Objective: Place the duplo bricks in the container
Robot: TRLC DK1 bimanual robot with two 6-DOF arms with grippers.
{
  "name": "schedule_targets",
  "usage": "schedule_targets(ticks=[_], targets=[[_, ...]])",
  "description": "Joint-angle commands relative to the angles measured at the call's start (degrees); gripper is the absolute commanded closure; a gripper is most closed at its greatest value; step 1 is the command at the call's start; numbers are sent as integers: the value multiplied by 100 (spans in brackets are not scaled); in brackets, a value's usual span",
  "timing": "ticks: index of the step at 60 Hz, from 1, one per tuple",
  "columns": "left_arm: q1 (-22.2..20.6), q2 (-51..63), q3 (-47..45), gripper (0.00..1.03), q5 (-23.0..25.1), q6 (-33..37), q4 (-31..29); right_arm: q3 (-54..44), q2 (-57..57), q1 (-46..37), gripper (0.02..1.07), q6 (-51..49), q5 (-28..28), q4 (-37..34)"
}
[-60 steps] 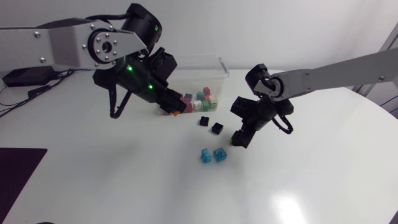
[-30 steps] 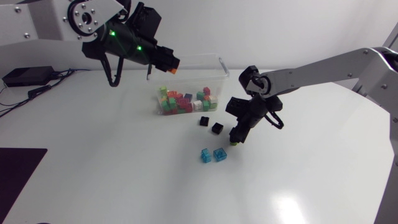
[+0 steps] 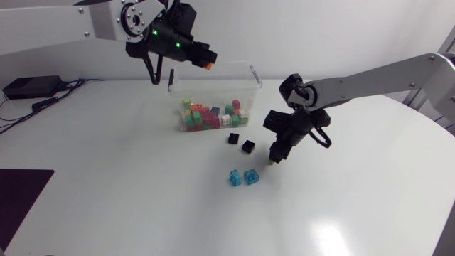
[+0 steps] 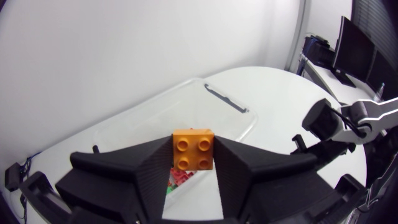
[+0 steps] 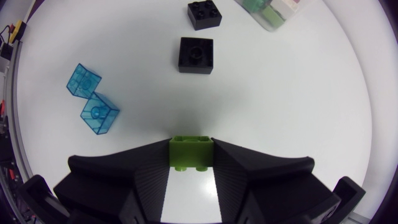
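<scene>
The left arm has swung up across the upper left of the frame. Its jaws, pinched on an orange brick, now hang high by the far rim of the clear container instead of low at its front wall. In the left wrist view both fingers press the brick's sides, and the container's opening lies ahead of it and below. A drop looks close, though I cannot tell whether the brick is squarely over the opening.

The right arm, just right of the frame's centre, dipped to the worktop and has come up slightly. Its jaws are now closed from two sides on a lime-green brick, near the surface. That makes two bricks in transit. Four are left loose on the worktop – two black bricks just in front of the container, and two translucent blue bricks below them in the frame.
</scene>
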Motion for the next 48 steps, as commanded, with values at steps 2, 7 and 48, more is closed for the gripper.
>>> schedule_targets(ticks=[2,7,48], targets=[[146,351,585,70,30,-203,-113,-284,-424,23,74,-95,29,-139],[207,536,822,64,30,-230,-166,-380,-670,93,74,-77,20,-192],[348,-906,-839,5,-216,148,-87,841,-1602,568,73,968,-323,-262]])
